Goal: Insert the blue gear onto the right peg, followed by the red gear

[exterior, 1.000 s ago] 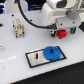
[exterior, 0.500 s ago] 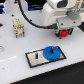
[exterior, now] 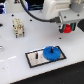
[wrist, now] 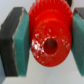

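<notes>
Gripper point(wrist: 44, 42) is clenched on the red gear point(wrist: 49, 39): in your wrist view the 2 teal pads point(wrist: 21, 42) press its toothed rim from both sides, and the centre hole faces the camera. In the exterior view the red gear point(exterior: 67, 28) hangs under the white arm, above the table point(exterior: 15, 70) and well apart from the white plate point(exterior: 34, 58). The blue gear point(exterior: 52, 52) sits flat on that plate, toward the exterior view's right. You can make out the right peg's black top through its centre hole.
</notes>
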Robot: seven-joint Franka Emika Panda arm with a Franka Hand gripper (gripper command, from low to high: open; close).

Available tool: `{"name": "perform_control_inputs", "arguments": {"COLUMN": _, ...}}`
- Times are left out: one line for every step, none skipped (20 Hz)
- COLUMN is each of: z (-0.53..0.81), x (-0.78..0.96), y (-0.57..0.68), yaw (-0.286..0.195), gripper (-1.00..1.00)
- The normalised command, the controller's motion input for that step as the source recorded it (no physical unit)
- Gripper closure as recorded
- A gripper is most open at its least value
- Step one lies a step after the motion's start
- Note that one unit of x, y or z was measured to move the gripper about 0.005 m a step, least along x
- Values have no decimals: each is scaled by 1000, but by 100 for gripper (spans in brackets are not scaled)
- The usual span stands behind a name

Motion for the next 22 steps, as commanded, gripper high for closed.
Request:
{"name": "perform_control_inputs", "arguments": {"z": 506, "x": 461, "y": -293, "yaw": 0, "gripper": 100}}
{"name": "perform_control_inputs", "arguments": {"z": 488, "x": 487, "y": -337, "yaw": 0, "gripper": 100}}
{"name": "perform_control_inputs", "arguments": {"z": 479, "x": 492, "y": -366, "yaw": 0, "gripper": 100}}
{"name": "perform_control_inputs", "arguments": {"z": 482, "x": 500, "y": -372, "yaw": 0, "gripper": 100}}
{"name": "perform_control_inputs", "arguments": {"z": 478, "x": 508, "y": -378, "yaw": 0, "gripper": 100}}
{"name": "perform_control_inputs", "arguments": {"z": 480, "x": 515, "y": -382, "yaw": 0, "gripper": 100}}
{"name": "perform_control_inputs", "arguments": {"z": 488, "x": 524, "y": -374, "yaw": 0, "gripper": 100}}
{"name": "perform_control_inputs", "arguments": {"z": 465, "x": 519, "y": -408, "yaw": 0, "gripper": 100}}
{"name": "perform_control_inputs", "arguments": {"z": 444, "x": 521, "y": -436, "yaw": 0, "gripper": 100}}
{"name": "perform_control_inputs", "arguments": {"z": 455, "x": 530, "y": -378, "yaw": 0, "gripper": 100}}
{"name": "perform_control_inputs", "arguments": {"z": 445, "x": 544, "y": -374, "yaw": 0, "gripper": 100}}
{"name": "perform_control_inputs", "arguments": {"z": 447, "x": 562, "y": -381, "yaw": 0, "gripper": 100}}
{"name": "perform_control_inputs", "arguments": {"z": 439, "x": 581, "y": -363, "yaw": 0, "gripper": 100}}
{"name": "perform_control_inputs", "arguments": {"z": 424, "x": 602, "y": -337, "yaw": 0, "gripper": 100}}
{"name": "perform_control_inputs", "arguments": {"z": 390, "x": 629, "y": -323, "yaw": 0, "gripper": 100}}
{"name": "perform_control_inputs", "arguments": {"z": 379, "x": 639, "y": -315, "yaw": 0, "gripper": 100}}
{"name": "perform_control_inputs", "arguments": {"z": 346, "x": 644, "y": -326, "yaw": 0, "gripper": 100}}
{"name": "perform_control_inputs", "arguments": {"z": 331, "x": 650, "y": -330, "yaw": 0, "gripper": 100}}
{"name": "perform_control_inputs", "arguments": {"z": 294, "x": 658, "y": -347, "yaw": 0, "gripper": 100}}
{"name": "perform_control_inputs", "arguments": {"z": 232, "x": 708, "y": -334, "yaw": 0, "gripper": 100}}
{"name": "perform_control_inputs", "arguments": {"z": 208, "x": 720, "y": -319, "yaw": 0, "gripper": 100}}
{"name": "perform_control_inputs", "arguments": {"z": 197, "x": 731, "y": -306, "yaw": 0, "gripper": 100}}
